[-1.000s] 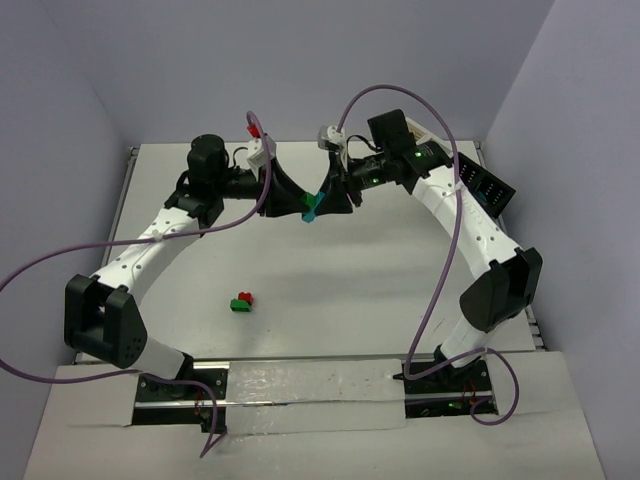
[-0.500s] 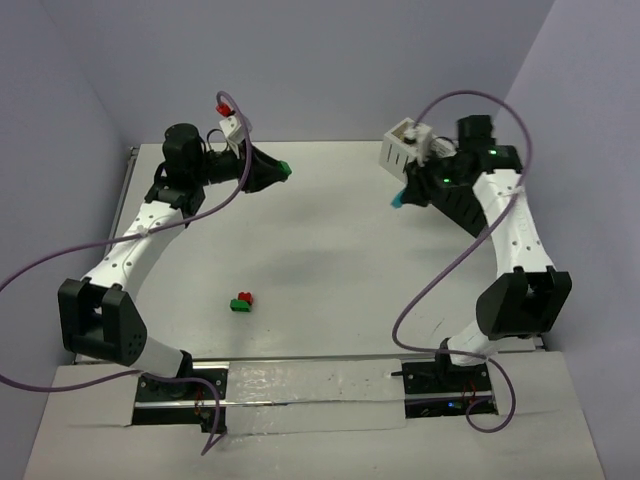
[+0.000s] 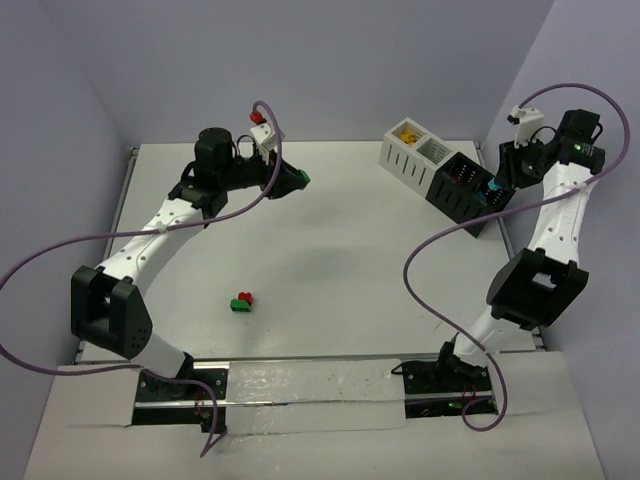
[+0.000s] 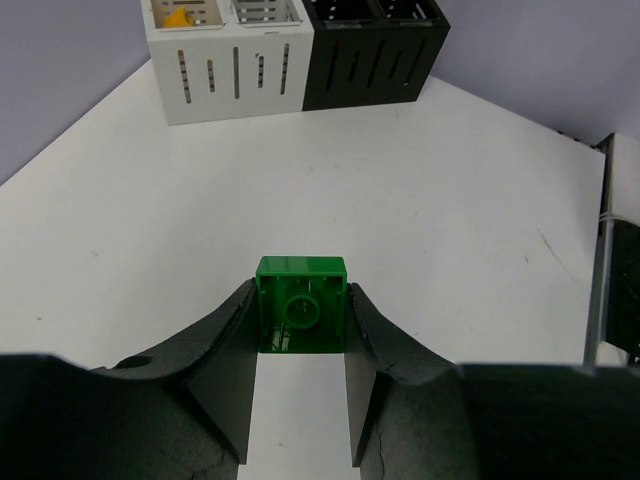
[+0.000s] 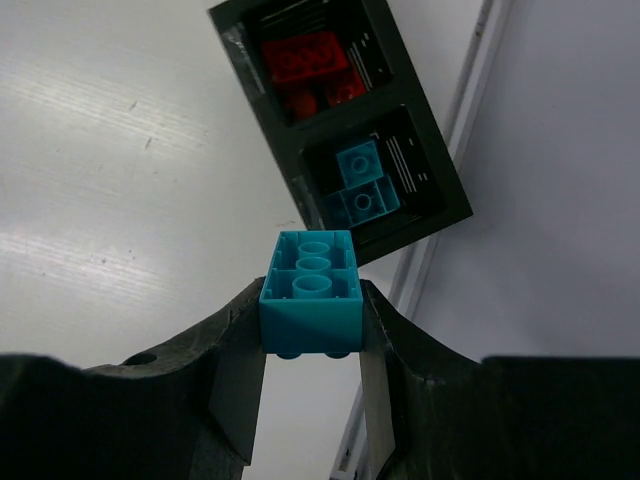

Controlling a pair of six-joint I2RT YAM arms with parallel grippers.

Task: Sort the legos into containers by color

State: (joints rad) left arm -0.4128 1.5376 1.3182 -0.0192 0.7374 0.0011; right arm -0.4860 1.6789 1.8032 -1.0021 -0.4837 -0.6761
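- Nearest the arm bases, loose on the white counter point(image 3: 350, 270): a small red plastic brick clipped to a green one point(image 3: 242, 301), untouched, to be pulled apart before sorting.
- Further out, held clear above the counter in the left gripper point(image 3: 292, 181): a green square plastic brick point(image 4: 301, 305), pinched by its two side faces, hollow underside towards the wrist camera, well apart from the bins.
- Far right, in the right gripper point(image 3: 492, 190): a teal oblong plastic brick point(image 5: 312, 290), clamped by its long sides, hanging just short of the near edge of the black slotted plastic container point(image 4: 375, 65).
- Inside that black container: teal bricks point(image 5: 362, 185) in the nearer compartment as seen from the right wrist, red bricks point(image 5: 305, 58) in the one beyond.
- Beside it at the far edge, touching: a white slotted plastic container point(image 4: 225, 75) with a yellow brick point(image 4: 178, 17) in one compartment – the other apparently bare.
- Step in hand, by the look of it: delivery of the teal brick.
- Next move: a short advance until squarely over the teal compartment, then a release – too early and onto the rim or the counter.
- For the green brick, probably the bare white compartment; cannot tell for sure.
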